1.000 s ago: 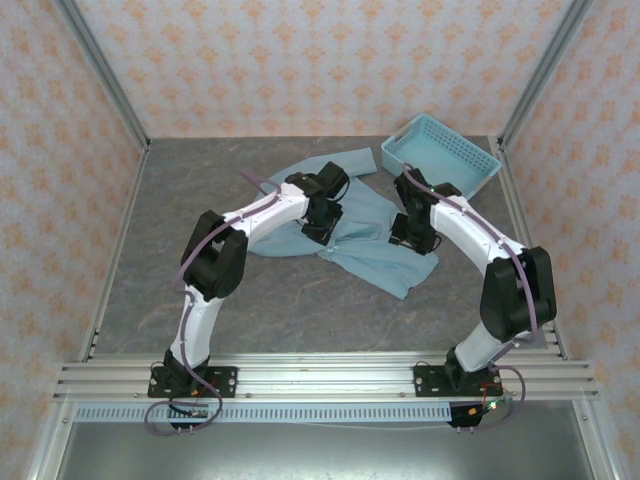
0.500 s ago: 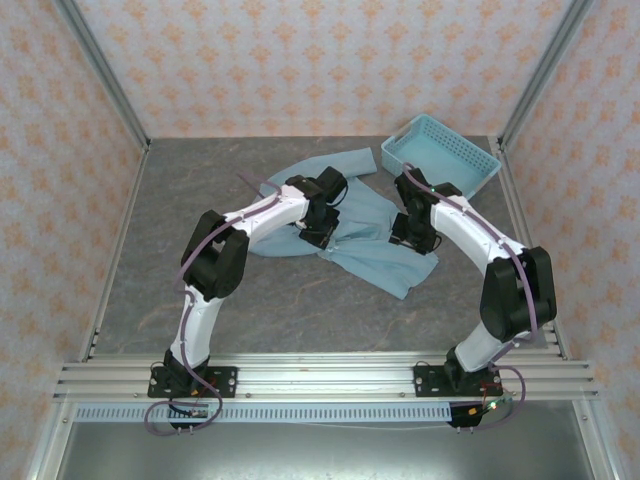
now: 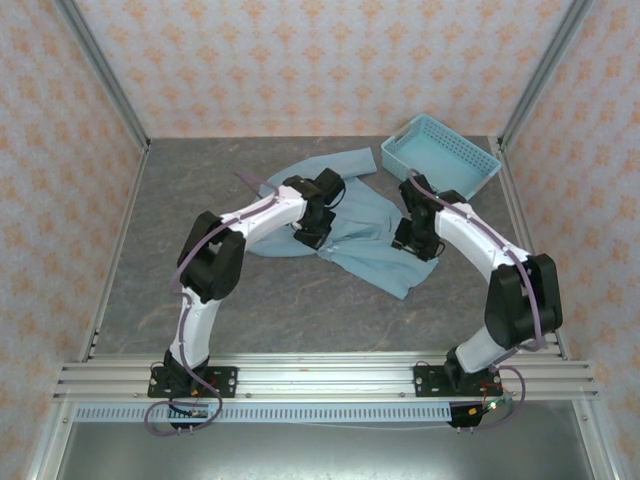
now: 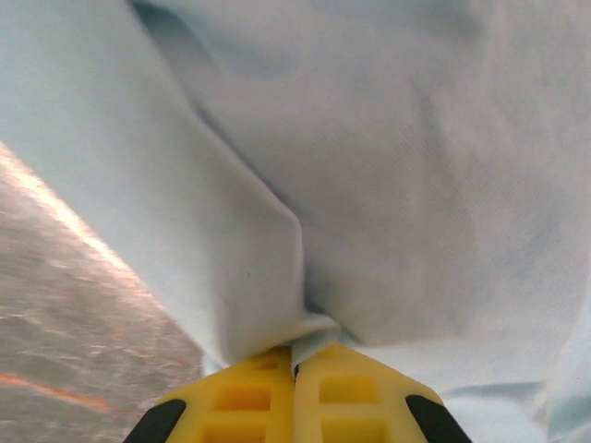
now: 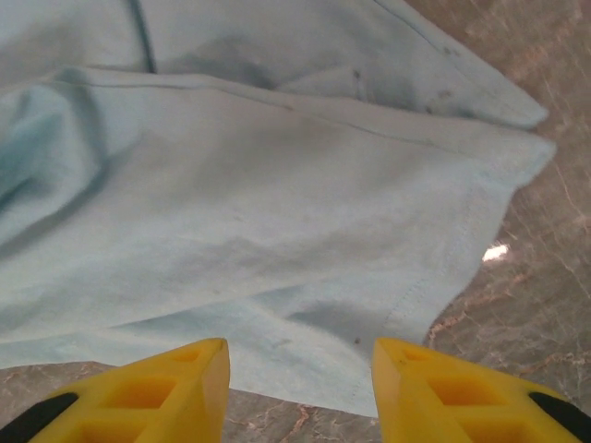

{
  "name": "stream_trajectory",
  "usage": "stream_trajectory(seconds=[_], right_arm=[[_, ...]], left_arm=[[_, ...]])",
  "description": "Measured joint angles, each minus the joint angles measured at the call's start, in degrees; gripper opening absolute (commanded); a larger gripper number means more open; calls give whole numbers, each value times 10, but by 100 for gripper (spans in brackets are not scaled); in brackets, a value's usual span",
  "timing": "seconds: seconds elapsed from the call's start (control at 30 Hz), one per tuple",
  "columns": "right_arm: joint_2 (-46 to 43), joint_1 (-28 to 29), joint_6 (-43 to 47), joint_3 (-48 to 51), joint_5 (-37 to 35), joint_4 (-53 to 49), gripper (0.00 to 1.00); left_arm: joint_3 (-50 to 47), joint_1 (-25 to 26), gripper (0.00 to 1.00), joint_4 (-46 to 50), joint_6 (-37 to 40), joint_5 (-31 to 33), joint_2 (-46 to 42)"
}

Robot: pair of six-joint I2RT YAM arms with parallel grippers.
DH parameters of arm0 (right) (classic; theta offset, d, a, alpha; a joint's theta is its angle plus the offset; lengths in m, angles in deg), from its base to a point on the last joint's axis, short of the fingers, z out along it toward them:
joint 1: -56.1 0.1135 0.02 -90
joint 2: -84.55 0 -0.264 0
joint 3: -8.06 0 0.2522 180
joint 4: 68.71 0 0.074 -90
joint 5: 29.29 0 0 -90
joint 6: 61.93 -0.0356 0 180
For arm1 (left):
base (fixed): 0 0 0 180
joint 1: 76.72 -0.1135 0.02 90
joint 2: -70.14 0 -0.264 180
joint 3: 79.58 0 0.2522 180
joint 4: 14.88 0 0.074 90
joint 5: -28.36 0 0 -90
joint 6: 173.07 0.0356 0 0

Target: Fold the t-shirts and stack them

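Note:
A light blue t-shirt (image 3: 365, 240) lies crumpled in the middle of the grey table, one sleeve reaching toward the back. My left gripper (image 3: 308, 237) sits on its left part, and in the left wrist view the gripper (image 4: 297, 360) is shut on a pinched fold of the t-shirt (image 4: 388, 185), the yellow fingers (image 4: 240, 397) pressed together. My right gripper (image 3: 418, 246) hovers over the shirt's right edge. In the right wrist view it (image 5: 300, 365) stands open above the hem of the t-shirt (image 5: 277, 231), nothing between its fingers.
A light blue perforated plastic basket (image 3: 441, 156) stands at the back right corner. Bare grey table (image 3: 200, 200) stretches to the left and in front of the shirt. Patterned walls and metal posts enclose the table on three sides.
My left gripper has closed on a fold of the t-shirt and shifted slightly to the front left. The right gripper has barely moved and still hovers over the shirt's edge.

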Motion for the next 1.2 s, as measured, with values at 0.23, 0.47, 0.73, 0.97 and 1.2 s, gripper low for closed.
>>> stream_trajectory(seconds=[0.23,0.47,0.73,0.97,1.2], right_arm=[[-36,-17,-50,84,17,14,45],[-58,-45,-80,98,17,17,45],[-79,-51,-105,99,9,17,45],[-83,-51,-134,104,10,17,47],[-154,-47,-218,177,56,27,48]], left_arm=[[-147,-6,0,24,25,24,-221],[-249,-86,0,72,74,67,-393],[-278,-245,0,114,178,125,-525],[-281,-324,0,129,246,164,-572],[-306,-332,0,131,279,178,-572]])
